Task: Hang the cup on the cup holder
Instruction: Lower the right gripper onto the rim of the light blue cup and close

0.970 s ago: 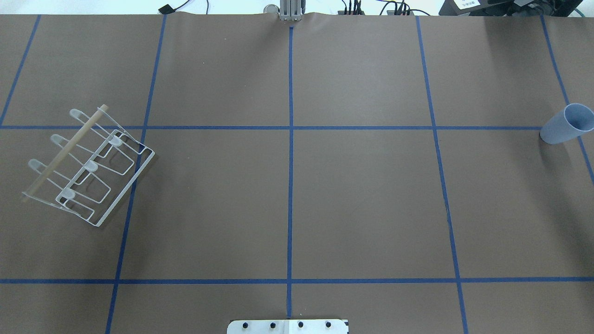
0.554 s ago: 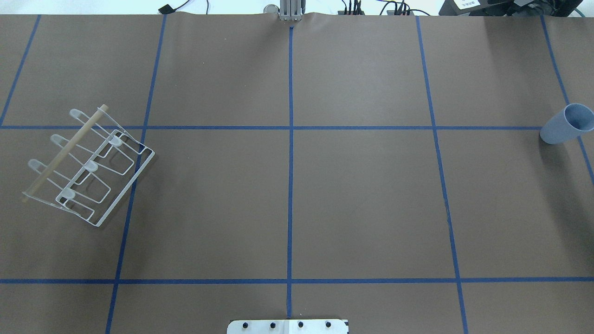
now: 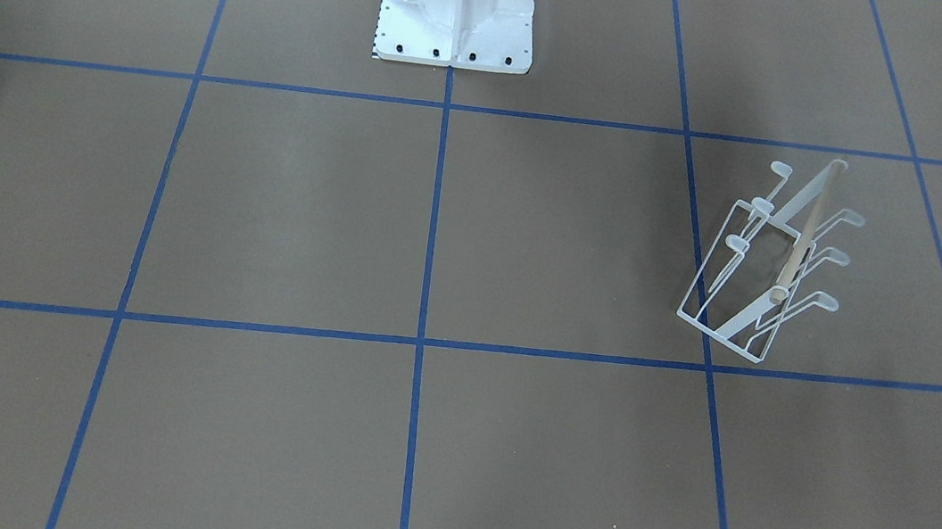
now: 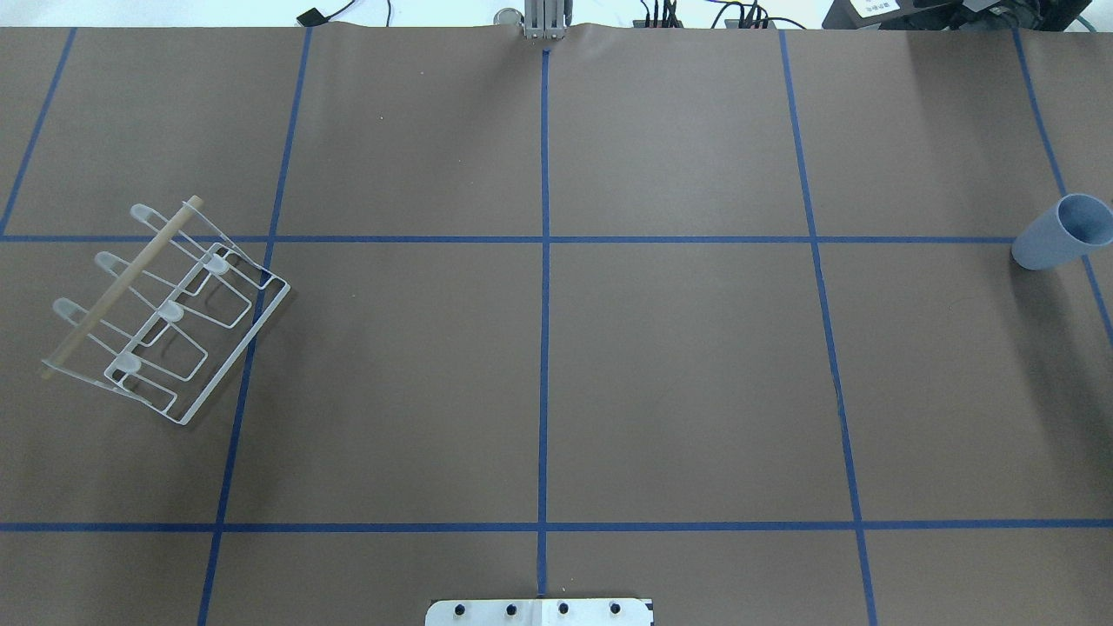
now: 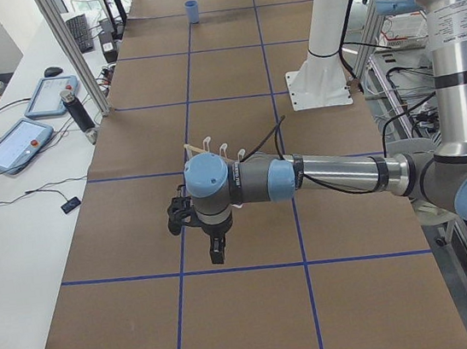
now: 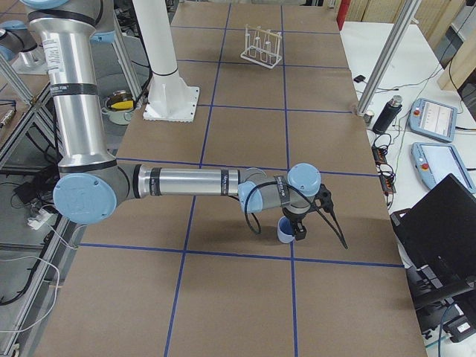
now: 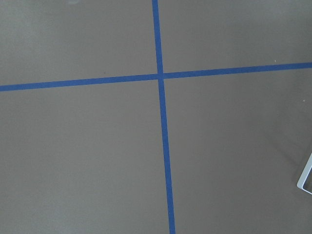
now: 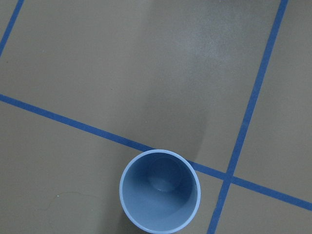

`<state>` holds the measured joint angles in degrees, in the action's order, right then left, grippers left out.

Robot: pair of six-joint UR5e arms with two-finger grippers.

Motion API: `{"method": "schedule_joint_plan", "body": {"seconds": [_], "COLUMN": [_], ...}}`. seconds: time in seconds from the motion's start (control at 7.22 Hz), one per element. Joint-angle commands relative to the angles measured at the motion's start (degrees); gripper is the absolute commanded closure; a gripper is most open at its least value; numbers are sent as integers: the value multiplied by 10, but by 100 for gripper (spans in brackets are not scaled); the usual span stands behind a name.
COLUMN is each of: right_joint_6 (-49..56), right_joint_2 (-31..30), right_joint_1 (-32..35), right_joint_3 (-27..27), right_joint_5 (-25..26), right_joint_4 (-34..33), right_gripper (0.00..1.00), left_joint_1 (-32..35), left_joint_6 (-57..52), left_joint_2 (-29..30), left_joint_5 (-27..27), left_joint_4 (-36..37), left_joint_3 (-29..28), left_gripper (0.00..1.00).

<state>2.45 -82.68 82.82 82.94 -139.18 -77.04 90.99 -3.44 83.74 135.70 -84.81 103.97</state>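
Note:
The pale blue cup (image 4: 1061, 233) stands upright, mouth up, at the table's far right edge; it also shows from above in the right wrist view (image 8: 160, 191). The white wire cup holder (image 4: 165, 313) stands on the left side, its prongs bare, and also shows in the front view (image 3: 772, 261). A corner of it shows in the left wrist view (image 7: 306, 178). My right gripper (image 6: 300, 233) hangs just beside and above the cup (image 6: 284, 231). My left gripper (image 5: 216, 250) hangs over bare table, short of the holder (image 5: 213, 149). I cannot tell whether either gripper is open.
The white bolted pedestal (image 3: 458, 7) stands at the robot's side of the table. Blue tape lines grid the brown surface. Tablets (image 5: 19, 144) and a laptop (image 6: 446, 223) lie on the operators' bench beyond the far table edge.

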Motion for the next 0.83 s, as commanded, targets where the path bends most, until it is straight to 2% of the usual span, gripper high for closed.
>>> {"method": "schedule_joint_plan", "body": {"seconds": [0.0, 0.69], "right_joint_6": [-24, -25], "right_joint_2": [26, 30], "right_joint_1": [-19, -22], "right_joint_3": [-43, -87], "right_joint_5": [1, 2], "right_joint_4": [0, -2], "right_gripper": [0, 0], "left_joint_1": [-2, -2], "left_joint_6": [1, 0], "left_joint_2": [2, 2], "left_joint_5": [0, 0], "left_joint_4": [0, 0], "left_joint_3": [-1, -1], "left_gripper": [2, 2]}}
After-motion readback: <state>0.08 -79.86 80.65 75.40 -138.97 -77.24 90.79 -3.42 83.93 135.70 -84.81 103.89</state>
